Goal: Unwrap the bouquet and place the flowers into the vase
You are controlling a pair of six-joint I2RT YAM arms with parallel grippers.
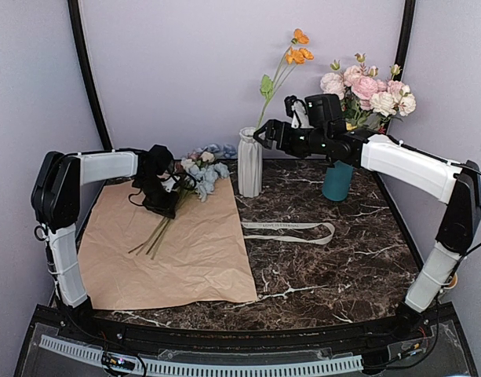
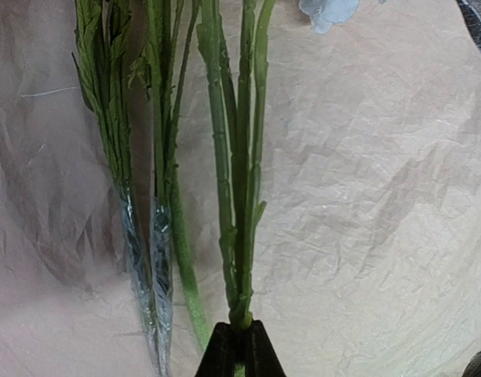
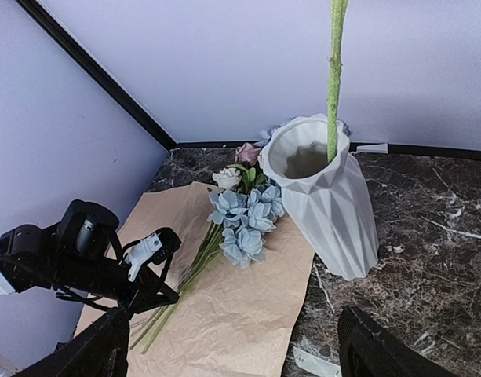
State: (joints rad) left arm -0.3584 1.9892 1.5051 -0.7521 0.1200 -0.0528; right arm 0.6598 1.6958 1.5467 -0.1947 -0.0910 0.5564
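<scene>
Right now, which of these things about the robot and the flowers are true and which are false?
1. An orange flower stands in the white vase. True.
2. The left gripper is open and empty. False: it is shut on green stems.
3. The ribbon is tied round the flowers. False: it lies loose on the table.
4. Brown paper lies spread open under the green stems. True.
5. The right gripper holds the vase. False: it is open, holding nothing.

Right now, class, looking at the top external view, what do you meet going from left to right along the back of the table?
left gripper → loose flowers → white ribbed vase → teal vase
</scene>
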